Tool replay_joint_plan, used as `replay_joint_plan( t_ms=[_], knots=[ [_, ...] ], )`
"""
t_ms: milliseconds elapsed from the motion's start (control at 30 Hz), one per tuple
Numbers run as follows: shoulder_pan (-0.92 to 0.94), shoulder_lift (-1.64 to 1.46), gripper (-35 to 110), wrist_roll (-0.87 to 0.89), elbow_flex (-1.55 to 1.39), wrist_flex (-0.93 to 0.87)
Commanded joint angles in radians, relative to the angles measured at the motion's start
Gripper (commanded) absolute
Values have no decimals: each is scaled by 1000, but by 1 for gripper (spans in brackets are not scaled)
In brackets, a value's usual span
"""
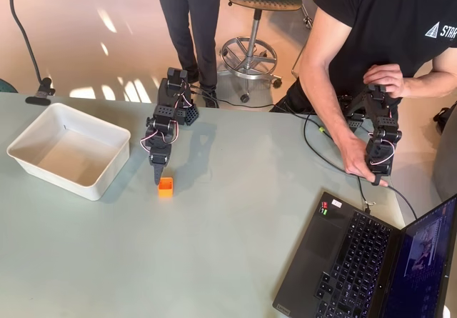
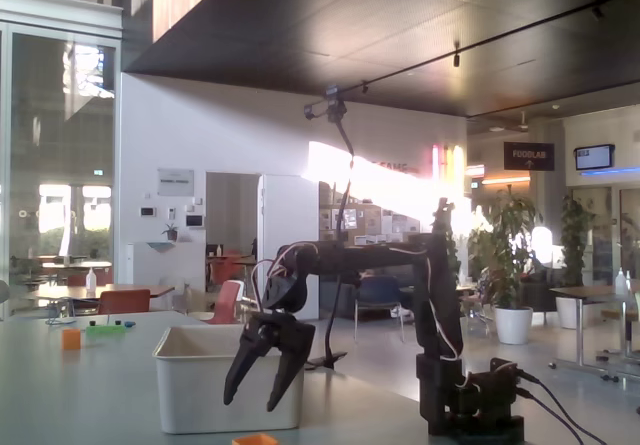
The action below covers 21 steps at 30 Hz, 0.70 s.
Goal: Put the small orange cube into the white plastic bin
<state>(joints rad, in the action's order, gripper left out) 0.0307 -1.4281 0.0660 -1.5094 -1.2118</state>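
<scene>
Overhead view, left side: white plastic bin (image 1: 68, 151), a shallow rectangular tub with rounded corners, sloped smooth walls and a thin rim, sitting on the pale matte table (image 1: 214, 261). To its right, well apart from it, the black arm reaches forward from the far edge, red and white wires looped along its links. Hand (image 1: 158, 176) points down just behind the small orange cube (image 1: 166, 186), a flat-faced block resting on the table. In the fixed view the hand (image 2: 255, 390) hangs with its two tapered black fingers spread apart, holding nothing, above the cube (image 2: 255, 439); bin (image 2: 195, 380) just behind. Far right overhead: dark laptop (image 1: 357, 261).
</scene>
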Motion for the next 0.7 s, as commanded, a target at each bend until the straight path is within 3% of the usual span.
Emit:
replay_joint_plan(
  t_ms=[0, 667],
  knots=[
    [-44, -35, 42, -38, 38, -60],
    [-101, 181, 46, -54, 127, -72]
  ],
)
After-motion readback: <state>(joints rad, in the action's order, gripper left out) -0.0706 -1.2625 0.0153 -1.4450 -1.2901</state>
